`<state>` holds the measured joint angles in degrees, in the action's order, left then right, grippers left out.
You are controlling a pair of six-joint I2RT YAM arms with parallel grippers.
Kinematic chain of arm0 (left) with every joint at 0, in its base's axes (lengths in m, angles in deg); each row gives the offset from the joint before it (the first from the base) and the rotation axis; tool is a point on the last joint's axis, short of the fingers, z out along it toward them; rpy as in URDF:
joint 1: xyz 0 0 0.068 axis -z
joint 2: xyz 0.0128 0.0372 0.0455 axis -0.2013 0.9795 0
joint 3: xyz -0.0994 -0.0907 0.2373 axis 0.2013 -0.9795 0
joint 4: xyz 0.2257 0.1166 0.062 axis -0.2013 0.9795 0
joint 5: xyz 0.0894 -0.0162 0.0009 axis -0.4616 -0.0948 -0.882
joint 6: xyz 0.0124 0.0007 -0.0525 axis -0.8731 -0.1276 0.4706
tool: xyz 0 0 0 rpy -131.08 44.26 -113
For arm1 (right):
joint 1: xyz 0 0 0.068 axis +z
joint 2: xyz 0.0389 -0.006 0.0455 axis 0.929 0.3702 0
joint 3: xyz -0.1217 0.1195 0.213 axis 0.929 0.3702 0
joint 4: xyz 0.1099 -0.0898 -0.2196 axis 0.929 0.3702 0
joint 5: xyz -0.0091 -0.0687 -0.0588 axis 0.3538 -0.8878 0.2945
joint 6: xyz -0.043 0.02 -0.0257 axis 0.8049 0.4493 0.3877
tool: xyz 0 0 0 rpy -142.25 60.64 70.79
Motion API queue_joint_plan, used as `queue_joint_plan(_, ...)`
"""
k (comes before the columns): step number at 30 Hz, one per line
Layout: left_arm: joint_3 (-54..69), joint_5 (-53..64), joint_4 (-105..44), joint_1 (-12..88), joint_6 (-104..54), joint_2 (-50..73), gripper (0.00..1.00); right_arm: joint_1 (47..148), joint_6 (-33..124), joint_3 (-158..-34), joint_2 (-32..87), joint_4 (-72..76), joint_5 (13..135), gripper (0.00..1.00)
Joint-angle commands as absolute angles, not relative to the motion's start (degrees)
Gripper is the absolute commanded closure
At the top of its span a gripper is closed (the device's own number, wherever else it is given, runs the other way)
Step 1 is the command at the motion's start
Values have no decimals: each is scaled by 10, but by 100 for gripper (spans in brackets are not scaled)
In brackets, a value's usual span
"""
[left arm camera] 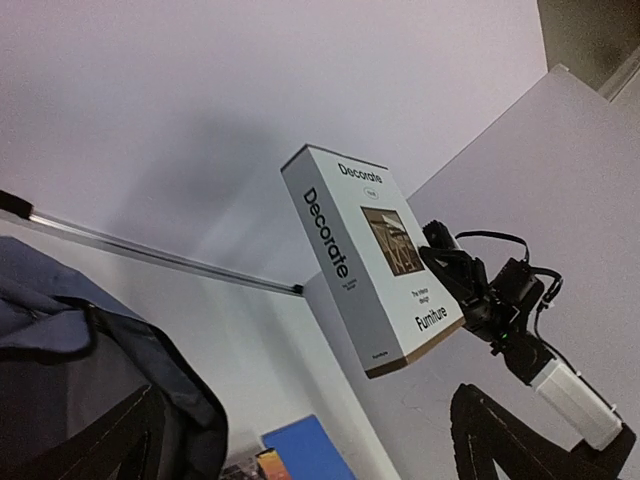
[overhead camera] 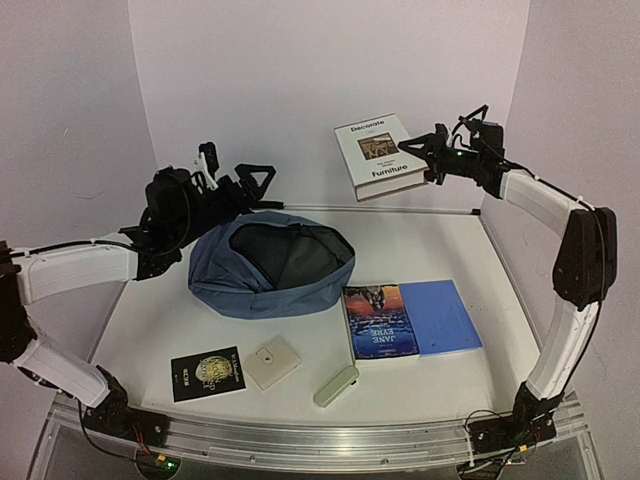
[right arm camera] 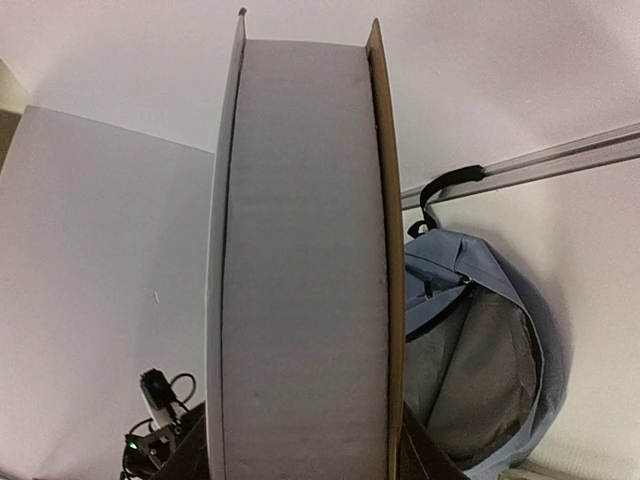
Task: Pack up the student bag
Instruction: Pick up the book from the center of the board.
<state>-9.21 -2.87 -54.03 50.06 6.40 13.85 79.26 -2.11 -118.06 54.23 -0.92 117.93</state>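
- The left fingers (overhead camera: pixel 250 180) hover well above the far-left rim of the student bag. In the left wrist view they look spread wide with nothing clamped between them. Bag cloth lies some way below the fingers, not touching them.
- The student bag (overhead camera: pixel 272 262) lies on the desk (overhead camera: pixel 150 320) beneath and to the right of the left fingers. Its mouth gapes upward and shows dark lining.
- A black booklet (overhead camera: pixel 207 372), a cream square pad (overhead camera: pixel 272 362) and a pale oblong case (overhead camera: pixel 336 385) sit in a row along the near edge, well apart from both sets of fingers.
- A Jane Eyre paperback (overhead camera: pixel 380 320) lies flat below the right fingers, side by side with a bright-blue notebook (overhead camera: pixel 445 315).
- The right fingers (overhead camera: pixel 420 150) are clamped on the right edge of a white "Decorate Furniture" book (overhead camera: pixel 375 155). They hold it tilted in the air, up and to the right of the bag.
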Motion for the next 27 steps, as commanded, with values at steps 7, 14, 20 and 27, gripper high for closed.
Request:
queue_joint_plan(7,-57,90,-783,498,272,252,0,837,-134,-1116,470,-204,1091,71)
queue_joint_plan(14,-26,140,-875,498,348,336,0,872,-150,-1111,476,-246,1076,69)
queue_joint_plan(20,9,171,-925,500,379,391,0,887,-161,-1104,483,-277,1077,69)
queue_joint_plan(27,33,203,-967,506,376,420,1,897,-162,-1086,486,-296,1076,70)
